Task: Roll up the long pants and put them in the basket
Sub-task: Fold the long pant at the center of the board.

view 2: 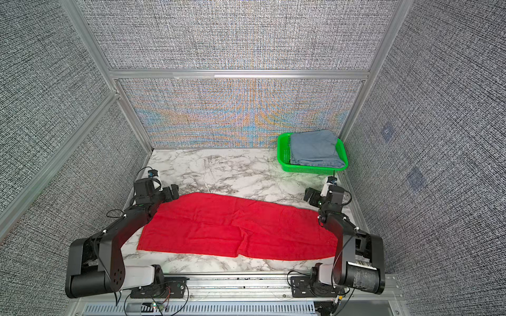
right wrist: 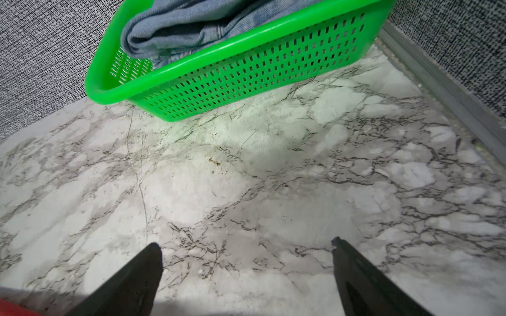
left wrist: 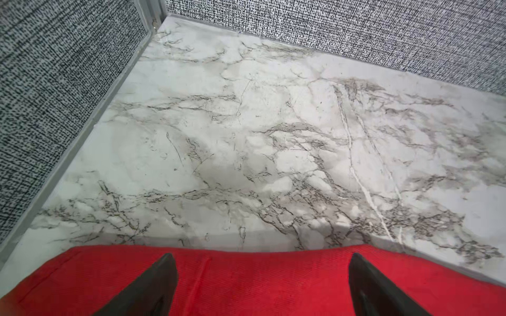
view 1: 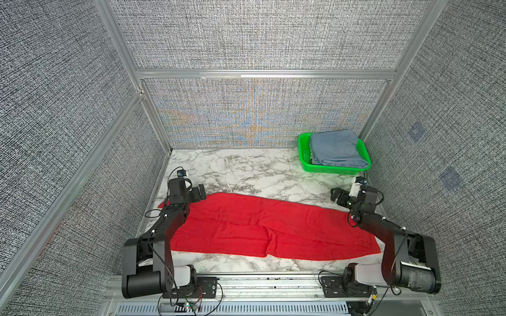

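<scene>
The long pants [view 1: 260, 227] [view 2: 232, 227] lie flat and unrolled on the near half of the marble table [view 1: 246, 169], stretched from left to right, with a crease running across the middle. Their left end lies under the left arm and their right end under the right arm.

The left arm rises from its base on the near rail, folds at the elbow and slants far and rightward over the left end of the cloth. Its wrist bends down, so the left gripper [view 1: 201, 191] [left wrist: 262, 257] hangs over the far-left corner of the red cloth [left wrist: 246, 279]. Its jaws are spread wide and grasp nothing. The tips do not touch the cloth.

The right arm mirrors this pose, its forearm leaning far and leftward across the right end of the pants. The right gripper [view 1: 338, 195] [right wrist: 245, 243] sits over bare marble just beyond the far-right edge of the cloth, jaws released and empty. Only a red corner [right wrist: 11, 309] shows in the right wrist view.

Farther off, in the far-right corner, a green basket [view 1: 304, 153] [right wrist: 246, 68] holds a folded blue-grey denim garment [view 1: 335, 147] [right wrist: 178, 30], well apart from the pants.
</scene>
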Available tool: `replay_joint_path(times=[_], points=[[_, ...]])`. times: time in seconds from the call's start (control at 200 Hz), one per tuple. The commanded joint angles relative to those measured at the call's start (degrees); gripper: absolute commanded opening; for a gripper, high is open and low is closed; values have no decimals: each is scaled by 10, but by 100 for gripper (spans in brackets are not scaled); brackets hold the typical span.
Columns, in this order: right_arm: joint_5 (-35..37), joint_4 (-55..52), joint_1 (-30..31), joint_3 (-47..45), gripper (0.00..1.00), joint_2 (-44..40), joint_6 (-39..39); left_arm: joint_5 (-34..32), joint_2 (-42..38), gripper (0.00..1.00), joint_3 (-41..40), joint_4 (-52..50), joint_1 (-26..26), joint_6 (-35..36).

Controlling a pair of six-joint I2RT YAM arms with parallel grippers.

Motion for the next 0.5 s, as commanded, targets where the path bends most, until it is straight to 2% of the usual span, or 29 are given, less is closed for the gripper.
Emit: replay_joint_path(times=[0.0,0.085,0.395,0.495], points=[[30,111,5,-31,99,-10,-31,17,7,100,-12,98,0,37],[39,171,10,-66,99,-22,-43,44,15,100,-39,150,0,35],[45,344,17,-163,99,-41,-73,73,58,100,-97,285,-2,47],[32,410,21,-193,99,-48,-84,67,58,100,-108,300,-13,58]])
